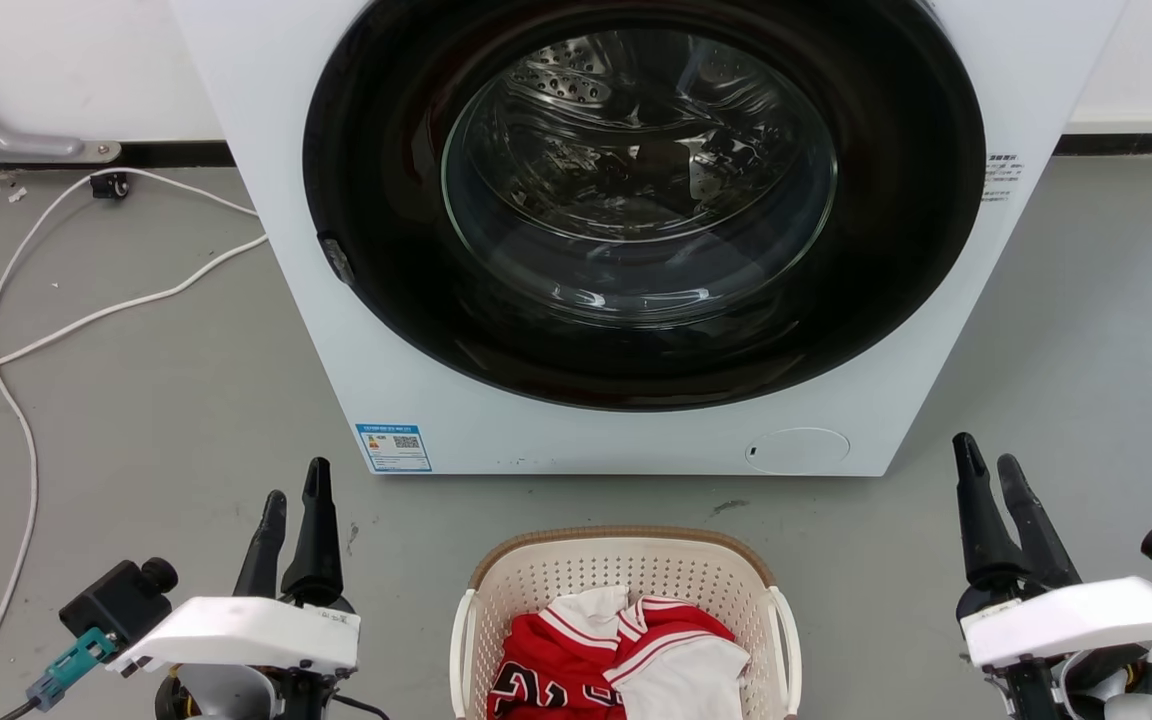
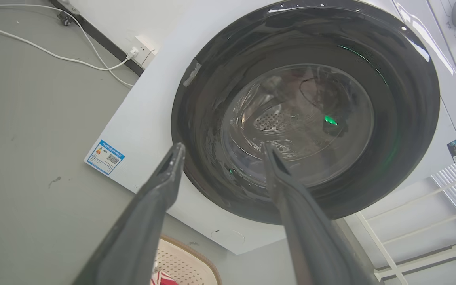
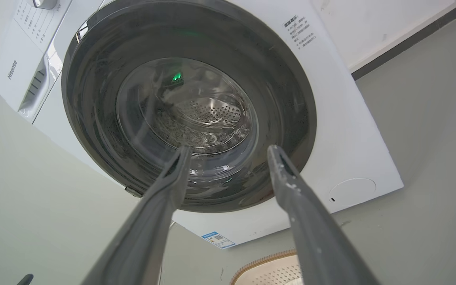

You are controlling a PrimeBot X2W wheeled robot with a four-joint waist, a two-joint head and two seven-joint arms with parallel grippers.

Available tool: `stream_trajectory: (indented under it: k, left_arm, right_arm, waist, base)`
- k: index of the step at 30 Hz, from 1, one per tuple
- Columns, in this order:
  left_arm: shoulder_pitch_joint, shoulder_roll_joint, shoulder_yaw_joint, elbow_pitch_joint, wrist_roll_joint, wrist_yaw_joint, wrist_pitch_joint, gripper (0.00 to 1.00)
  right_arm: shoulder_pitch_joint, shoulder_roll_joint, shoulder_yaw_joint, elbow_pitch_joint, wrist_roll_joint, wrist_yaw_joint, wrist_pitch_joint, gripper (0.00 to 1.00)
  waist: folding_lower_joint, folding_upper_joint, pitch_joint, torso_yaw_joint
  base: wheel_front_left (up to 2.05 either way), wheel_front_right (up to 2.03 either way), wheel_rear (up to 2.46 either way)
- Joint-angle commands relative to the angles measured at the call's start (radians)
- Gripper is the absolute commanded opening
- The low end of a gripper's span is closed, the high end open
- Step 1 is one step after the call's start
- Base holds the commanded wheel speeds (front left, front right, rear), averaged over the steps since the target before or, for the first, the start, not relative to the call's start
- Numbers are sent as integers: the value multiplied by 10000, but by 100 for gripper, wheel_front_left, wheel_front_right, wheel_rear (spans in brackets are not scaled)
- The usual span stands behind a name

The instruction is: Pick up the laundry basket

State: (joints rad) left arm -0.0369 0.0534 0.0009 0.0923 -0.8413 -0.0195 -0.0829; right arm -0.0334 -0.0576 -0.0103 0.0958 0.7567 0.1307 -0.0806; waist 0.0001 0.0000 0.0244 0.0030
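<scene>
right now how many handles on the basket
2: white left handle and right handle on the sides of the laundry basket; near end cut off, maybe hiding more

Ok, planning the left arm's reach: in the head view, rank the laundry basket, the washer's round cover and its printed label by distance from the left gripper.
1. laundry basket, on the floor, centre
2. round cover, washer's lower right
3. printed label, washer's upper right

laundry basket — near end cut off by the bottom edge; washer label print unreadable.
</scene>
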Motion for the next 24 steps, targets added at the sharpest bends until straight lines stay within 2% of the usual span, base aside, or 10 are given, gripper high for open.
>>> stream_trajectory:
  k: [1,24]
  left_arm:
    - [-18,23,-29,-199,337,-45,-95,100]
    - [356,3,-131,-435,3087,86,-736,100]
  right_arm:
    - [3,8,45,-224,-352,0,-103,100]
    - [427,37,293,-636,-3539,0,-743,100]
  waist:
    - [0,0,6,0]
    - [0,0,122,22]
  base:
    - [0,0,0]
    - [0,0,0]
